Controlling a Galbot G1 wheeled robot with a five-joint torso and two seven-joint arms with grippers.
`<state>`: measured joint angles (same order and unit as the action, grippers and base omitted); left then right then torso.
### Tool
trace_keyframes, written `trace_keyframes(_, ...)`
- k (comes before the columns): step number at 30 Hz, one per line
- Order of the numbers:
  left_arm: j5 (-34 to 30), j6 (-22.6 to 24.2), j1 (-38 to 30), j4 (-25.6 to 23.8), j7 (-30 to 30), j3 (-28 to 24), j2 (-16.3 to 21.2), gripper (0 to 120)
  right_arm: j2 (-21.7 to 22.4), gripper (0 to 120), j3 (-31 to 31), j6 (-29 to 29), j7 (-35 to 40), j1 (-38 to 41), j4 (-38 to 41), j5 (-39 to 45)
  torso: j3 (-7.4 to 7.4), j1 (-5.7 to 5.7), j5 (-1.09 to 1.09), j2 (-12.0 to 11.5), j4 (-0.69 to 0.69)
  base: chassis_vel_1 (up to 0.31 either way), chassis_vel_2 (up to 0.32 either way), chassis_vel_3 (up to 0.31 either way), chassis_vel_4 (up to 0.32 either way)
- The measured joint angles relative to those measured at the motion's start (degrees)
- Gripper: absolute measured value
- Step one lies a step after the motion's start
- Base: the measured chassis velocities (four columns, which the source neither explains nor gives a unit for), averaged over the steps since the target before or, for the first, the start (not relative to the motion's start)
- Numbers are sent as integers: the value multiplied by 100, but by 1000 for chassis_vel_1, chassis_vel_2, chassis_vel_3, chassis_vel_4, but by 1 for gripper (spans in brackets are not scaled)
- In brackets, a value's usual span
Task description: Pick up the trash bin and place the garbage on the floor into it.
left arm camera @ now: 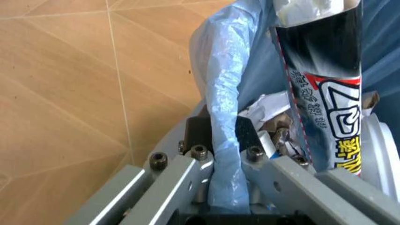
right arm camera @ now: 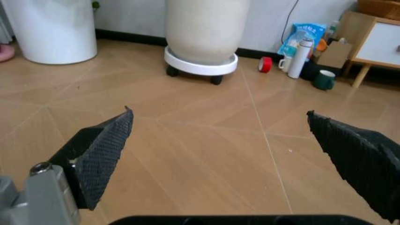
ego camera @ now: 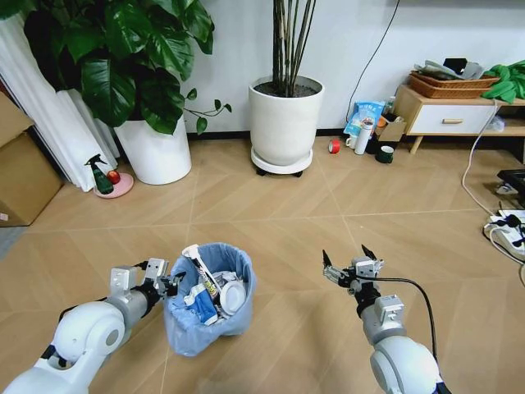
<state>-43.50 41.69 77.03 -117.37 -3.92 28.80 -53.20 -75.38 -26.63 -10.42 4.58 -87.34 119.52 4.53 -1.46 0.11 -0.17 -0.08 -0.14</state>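
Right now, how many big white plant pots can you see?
2. One white pot holds the broad-leaved plant at the back left; the other white pot sits on a wheeled base at the back centre. Others may stand outside the view.

The floor (ego camera: pixel 271 222) is laid in light tan wood-look planks set in a herringbone pattern. The trash bin (ego camera: pixel 207 316) is lined with a crinkled light-blue bag. Among the garbage (ego camera: pixel 215 294), white paper and a black tube printed with red, white and yellow are seen. The left gripper (ego camera: pixel 171 281) is finished in grey metal with dark fingers; black textured pads are carried by the right gripper (ego camera: pixel 350 261). White plant pots (ego camera: pixel 285 123) are seen by the wall.
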Motion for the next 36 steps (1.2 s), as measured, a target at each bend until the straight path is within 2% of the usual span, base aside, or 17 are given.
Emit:
trace_keyframes(23, 36, -20, -3, 89, 5, 5, -153, 0, 9, 100, -12, -8, 19, 64, -137, 8, 0, 0, -1, 0, 0, 212, -81, -211, 81)
trace_keyframes(36, 164, -26, 265, -72, -21, 80, -247, 0, -1, 100, -20, 45, 21, -10, -91, -16, 0, -1, 1, 0, 2, 244, -112, -242, 119)
